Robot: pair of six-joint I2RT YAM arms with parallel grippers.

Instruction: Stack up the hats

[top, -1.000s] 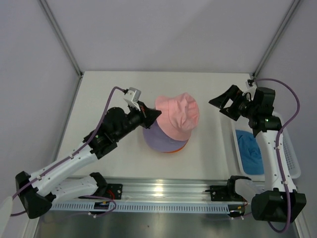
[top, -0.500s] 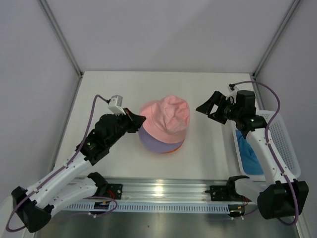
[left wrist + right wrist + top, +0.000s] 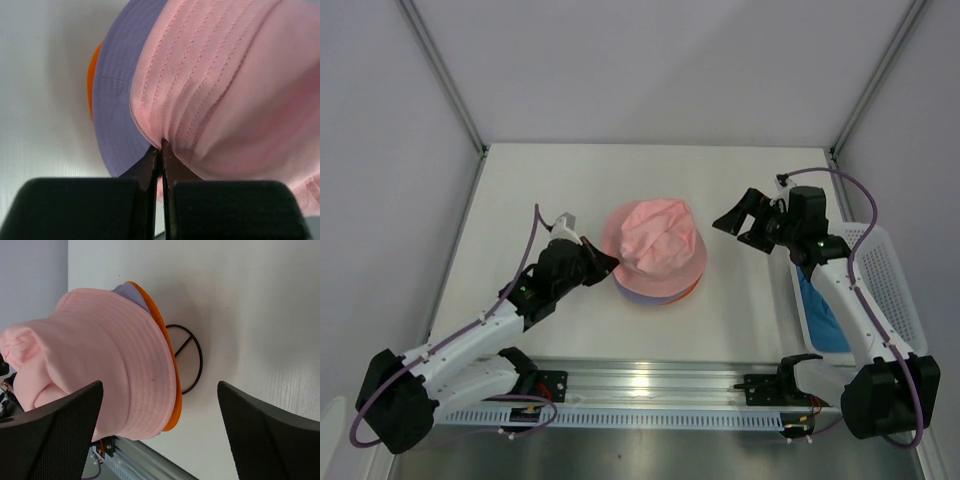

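Note:
The pink hat [image 3: 655, 245] lies on top of the pale purple hat [image 3: 645, 297] and the orange hat [image 3: 688, 291], stacked mid-table. My left gripper [image 3: 603, 266] is shut on the pink hat's brim [image 3: 150, 125] at its left edge; the purple hat [image 3: 117, 100] and orange hat [image 3: 91, 80] show beneath it. My right gripper [image 3: 741, 222] is open and empty, just right of the stack; its view shows the pink hat [image 3: 100, 365], the orange rim [image 3: 167, 380] and the purple hat [image 3: 131, 292]. The blue hat [image 3: 828, 305] lies in the white basket [image 3: 885, 290].
The black wire hat stand [image 3: 192, 365] shows under the stack in the right wrist view. The white basket stands at the table's right edge. An aluminium rail [image 3: 650, 385] runs along the near edge. Grey walls enclose the table.
My left gripper has pulled the pink hat left and down, so it now sits squarely over the purple and orange hats. My right gripper has moved left toward the stack, still open.

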